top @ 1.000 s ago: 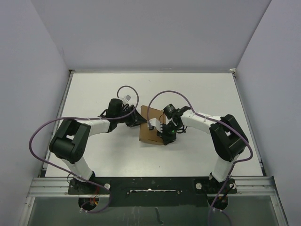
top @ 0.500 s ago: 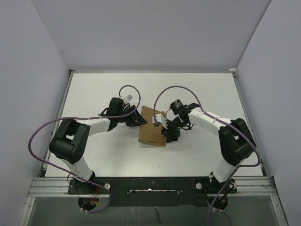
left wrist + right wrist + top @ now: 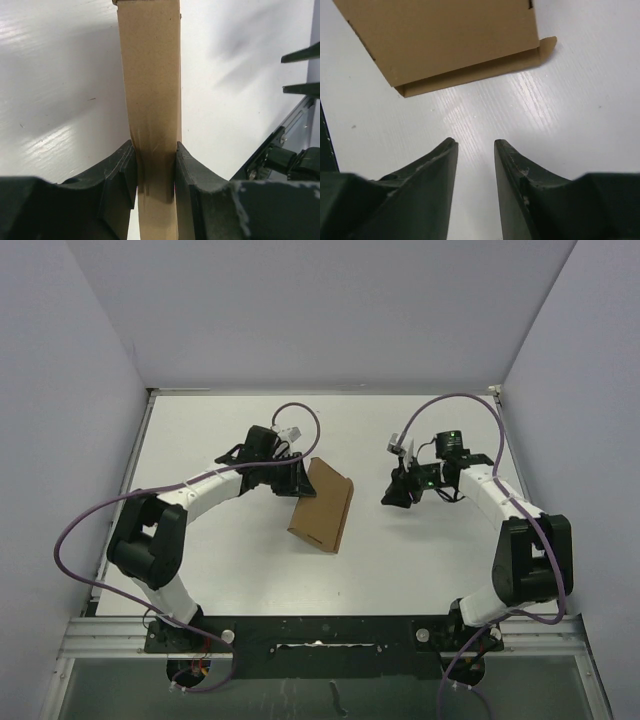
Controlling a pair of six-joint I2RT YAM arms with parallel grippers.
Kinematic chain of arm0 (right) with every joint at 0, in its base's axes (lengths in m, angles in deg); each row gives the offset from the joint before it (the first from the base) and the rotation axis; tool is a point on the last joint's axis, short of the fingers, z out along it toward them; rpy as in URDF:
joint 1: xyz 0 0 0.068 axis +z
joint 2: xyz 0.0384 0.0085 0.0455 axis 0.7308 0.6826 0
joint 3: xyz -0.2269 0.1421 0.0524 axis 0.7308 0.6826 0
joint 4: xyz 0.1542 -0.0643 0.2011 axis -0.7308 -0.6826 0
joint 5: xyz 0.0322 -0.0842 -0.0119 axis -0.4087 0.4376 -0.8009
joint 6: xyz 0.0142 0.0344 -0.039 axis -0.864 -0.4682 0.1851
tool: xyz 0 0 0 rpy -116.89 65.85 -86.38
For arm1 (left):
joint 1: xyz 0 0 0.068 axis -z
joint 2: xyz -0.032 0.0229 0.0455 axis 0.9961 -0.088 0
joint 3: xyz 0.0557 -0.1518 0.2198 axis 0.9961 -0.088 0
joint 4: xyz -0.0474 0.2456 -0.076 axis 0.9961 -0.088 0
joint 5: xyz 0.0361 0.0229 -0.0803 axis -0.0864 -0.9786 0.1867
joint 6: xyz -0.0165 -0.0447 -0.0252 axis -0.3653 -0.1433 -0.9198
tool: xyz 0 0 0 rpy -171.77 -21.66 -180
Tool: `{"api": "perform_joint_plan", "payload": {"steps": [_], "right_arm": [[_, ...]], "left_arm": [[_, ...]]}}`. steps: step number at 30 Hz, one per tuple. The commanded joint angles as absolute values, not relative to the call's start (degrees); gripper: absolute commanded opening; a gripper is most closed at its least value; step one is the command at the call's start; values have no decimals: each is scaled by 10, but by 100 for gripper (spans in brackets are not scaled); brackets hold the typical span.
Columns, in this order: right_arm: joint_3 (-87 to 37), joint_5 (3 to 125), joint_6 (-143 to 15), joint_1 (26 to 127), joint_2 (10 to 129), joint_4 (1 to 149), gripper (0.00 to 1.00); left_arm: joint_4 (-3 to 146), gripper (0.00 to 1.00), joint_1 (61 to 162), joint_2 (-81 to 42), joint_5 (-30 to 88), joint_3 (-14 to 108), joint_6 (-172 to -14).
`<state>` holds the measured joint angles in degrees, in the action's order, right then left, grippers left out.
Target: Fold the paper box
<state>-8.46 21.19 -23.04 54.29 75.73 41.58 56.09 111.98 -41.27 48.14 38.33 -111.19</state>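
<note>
left gripper (image 3: 297,483): clamped on flat brown cardboard paper box (image 3: 322,508) (its far-left edge) | right gripper (image 3: 394,498): parted, empty, apart to the right | paper box: mid white table (image 3: 420,560)

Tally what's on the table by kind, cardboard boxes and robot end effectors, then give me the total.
Brown paper box: 1
End effectors: 2, the left end effector and the right end effector
Total: 3
</note>
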Motion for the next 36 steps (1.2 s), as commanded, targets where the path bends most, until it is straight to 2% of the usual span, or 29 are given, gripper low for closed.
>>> {"api": "perform_joint_plan", "payload": {"steps": [1,5,7,13,19,36], "right_arm": [[-39,129,-339,520,720,546,41],[28,116,-377,513,703,669,54],[52,115,-390,514,707,721,57],[67,121,-463,513,751,793,58],[65,125,-487,490,758,794,58],[52,118,-491,474,777,771,57]], "left_arm": [[469,6,1138,-433,438,423,-1022],[468,6,1145,-436,432,424,-998],[476,6,1147,-434,431,420,-990],[455,6,1184,-437,390,440,-952],[389,6,1219,-456,316,482,-945],[344,6,1319,-469,151,511,-960]]}}
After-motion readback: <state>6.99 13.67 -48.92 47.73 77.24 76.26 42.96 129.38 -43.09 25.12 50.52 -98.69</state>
